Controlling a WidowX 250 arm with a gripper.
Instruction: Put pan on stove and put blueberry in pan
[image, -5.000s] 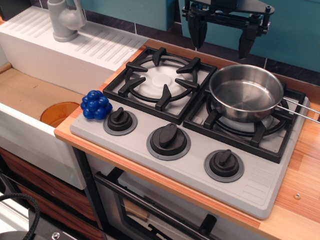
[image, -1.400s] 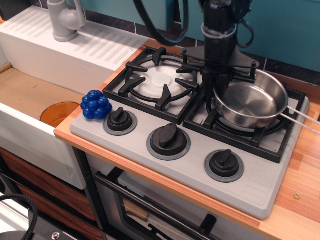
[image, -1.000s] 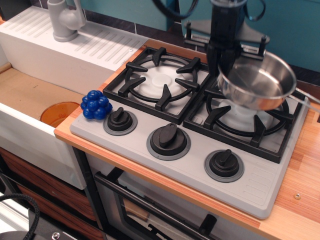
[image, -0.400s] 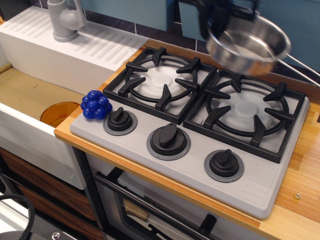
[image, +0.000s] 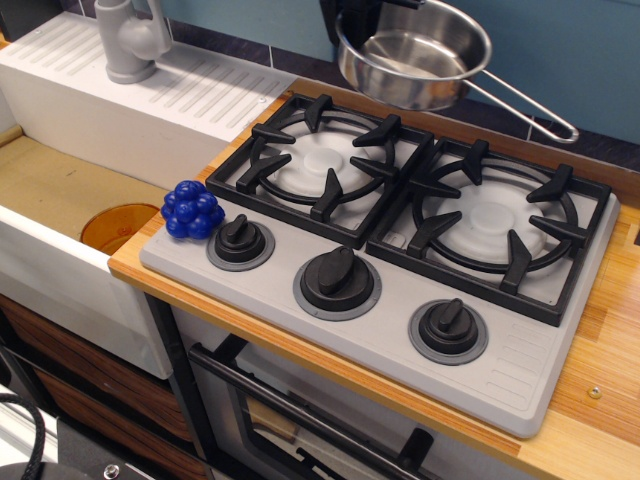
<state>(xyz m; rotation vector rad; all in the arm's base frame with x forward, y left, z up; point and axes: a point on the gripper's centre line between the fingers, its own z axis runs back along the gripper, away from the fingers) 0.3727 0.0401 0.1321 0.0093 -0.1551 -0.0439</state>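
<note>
The shiny steel pan (image: 415, 55) hangs in the air above the back edge of the stove (image: 520, 370), over the rear of the left burner grate (image: 322, 165). Its wire handle (image: 525, 108) points right and down. My gripper (image: 347, 22) is at the top edge of the view, shut on the pan's left rim and mostly hidden behind it. Both burner grates are bare. The blue blueberry (image: 193, 210) sits at the stove's front left corner, next to the left knob (image: 240, 241).
An orange round disc (image: 112, 226) lies in the sink (image: 60, 190) to the left. A grey faucet (image: 130, 40) and a white drainboard (image: 170, 95) stand at the back left. Wooden counter (image: 600, 350) runs on the right.
My gripper closed on the pan's rim, lifted it off the right burner grate, and carried it up and to the left. The blueberry has not moved.
</note>
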